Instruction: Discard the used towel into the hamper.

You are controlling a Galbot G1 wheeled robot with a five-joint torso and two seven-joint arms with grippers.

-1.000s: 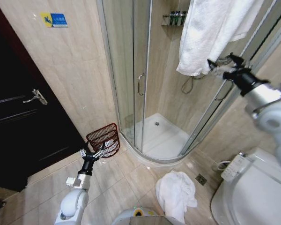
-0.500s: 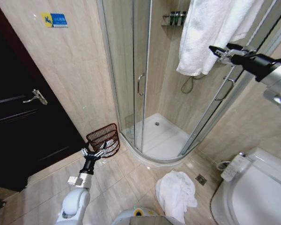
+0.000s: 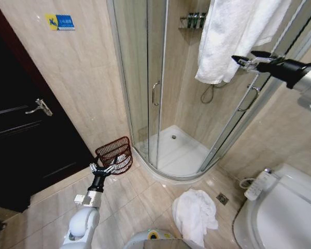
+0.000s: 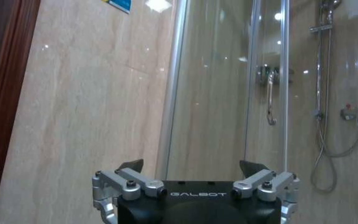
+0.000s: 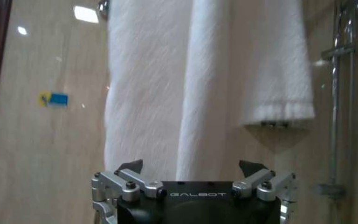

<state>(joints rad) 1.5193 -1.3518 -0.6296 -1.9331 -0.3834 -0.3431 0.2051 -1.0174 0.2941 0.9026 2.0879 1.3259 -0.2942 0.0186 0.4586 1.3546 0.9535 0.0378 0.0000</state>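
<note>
A white towel (image 3: 233,36) hangs over the shower enclosure's top rail. My right gripper (image 3: 244,60) is raised beside its lower right edge, open and holding nothing. In the right wrist view the towel (image 5: 160,88) hangs straight ahead of the open right gripper (image 5: 191,168), some way off. A second white towel (image 3: 195,213) lies crumpled on the floor tiles. The reddish-brown wire hamper (image 3: 114,152) stands against the wall beside the shower, with something white inside. My left gripper (image 3: 102,168) hovers well above the hamper's height, open; the left gripper (image 4: 191,166) faces the wall.
The curved glass shower enclosure (image 3: 155,93) with a door handle (image 3: 155,93) fills the middle. A dark door (image 3: 20,129) is at the left, a toilet (image 3: 285,212) at the lower right. A floor drain (image 3: 223,197) lies beside the crumpled towel.
The right arm has turned a little, and its gripper now points at the hanging towel's edge. The left arm has hardly moved.
</note>
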